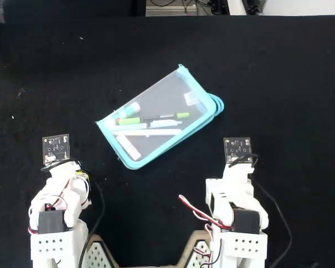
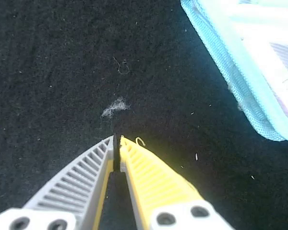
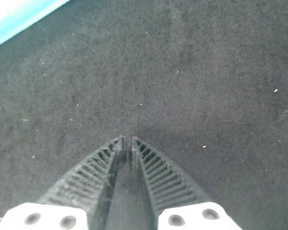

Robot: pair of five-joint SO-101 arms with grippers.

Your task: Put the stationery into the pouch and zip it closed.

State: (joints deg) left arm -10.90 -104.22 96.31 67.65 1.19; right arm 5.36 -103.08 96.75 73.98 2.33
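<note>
From above, the pouch (image 1: 159,117) lies tilted mid-desk (image 1: 279,67), with pens (image 1: 151,121) visible through its clear face. The left arm (image 1: 58,192) and right arm (image 1: 237,195) are folded at the near edge. The left wrist view shows the left pincer (image 2: 116,143) tips together, lint (image 2: 115,108) just ahead and a pouch corner nearby. The right wrist view shows the right pincer (image 3: 127,143) pressed together above the desk, the pouch's edge farther off.

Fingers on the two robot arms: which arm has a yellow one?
The left arm's gripper: one finger is yellow, the other grey. The right arm's gripper has two black fingers.
</note>
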